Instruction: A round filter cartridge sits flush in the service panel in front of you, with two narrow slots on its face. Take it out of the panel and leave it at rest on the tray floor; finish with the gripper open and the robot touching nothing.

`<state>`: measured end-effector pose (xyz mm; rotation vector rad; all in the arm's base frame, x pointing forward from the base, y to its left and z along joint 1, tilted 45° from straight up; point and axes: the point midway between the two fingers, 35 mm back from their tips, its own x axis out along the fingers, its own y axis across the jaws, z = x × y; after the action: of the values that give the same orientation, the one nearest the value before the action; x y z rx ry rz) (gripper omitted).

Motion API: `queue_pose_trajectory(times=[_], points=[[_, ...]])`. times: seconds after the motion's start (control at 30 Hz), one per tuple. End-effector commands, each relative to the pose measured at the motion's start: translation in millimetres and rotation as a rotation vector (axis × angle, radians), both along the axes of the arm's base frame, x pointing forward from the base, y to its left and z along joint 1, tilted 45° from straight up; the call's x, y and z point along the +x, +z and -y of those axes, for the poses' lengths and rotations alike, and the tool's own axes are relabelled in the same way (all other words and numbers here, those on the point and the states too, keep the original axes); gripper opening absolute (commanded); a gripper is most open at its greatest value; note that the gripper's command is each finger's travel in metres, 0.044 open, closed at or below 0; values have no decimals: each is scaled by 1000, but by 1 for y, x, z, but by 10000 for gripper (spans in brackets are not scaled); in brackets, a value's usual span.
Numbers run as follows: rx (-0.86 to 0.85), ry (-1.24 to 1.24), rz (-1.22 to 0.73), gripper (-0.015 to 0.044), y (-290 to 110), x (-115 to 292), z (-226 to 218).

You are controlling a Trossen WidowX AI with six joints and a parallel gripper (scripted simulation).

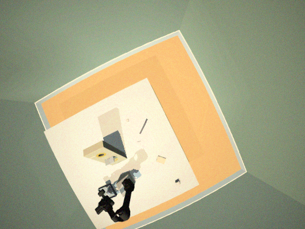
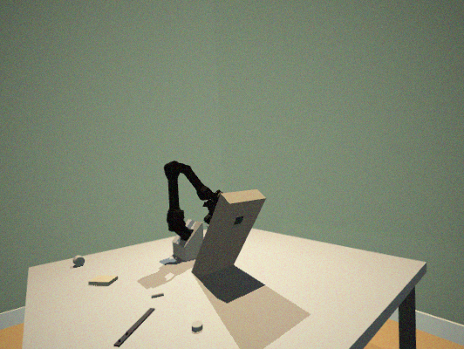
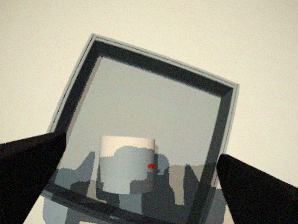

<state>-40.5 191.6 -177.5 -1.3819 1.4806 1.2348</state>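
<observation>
Cartridge set down in the tray, fingers spread wide above it.

A pale square worktop (image 1: 160, 120) is seen carrying a tall, tilted beige service panel block (image 2: 228, 231), with the black six-joint arm (image 2: 174, 196) bent over behind it. Beside the panel, near the arm's base, a shallow square tray with a dark rim and grey floor (image 3: 213, 163) is shown lying flat. The gripper (image 3: 143, 192) is held above this tray, its two black fingers parted fully and nothing gripped between them. The short, pale round filter cartridge (image 3: 127, 163) is seen lying on its side on the tray floor, between the fingers but apart from both, a small red mark showing on its side.
</observation>
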Motion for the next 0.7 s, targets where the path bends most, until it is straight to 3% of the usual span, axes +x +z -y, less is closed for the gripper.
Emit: queue_pose_trajectory(times=[0.0, 0.67], points=[[30, 3, -1, 440, 25, 3, -28], [46, -4, -4, 440, 17, 1, -27]])
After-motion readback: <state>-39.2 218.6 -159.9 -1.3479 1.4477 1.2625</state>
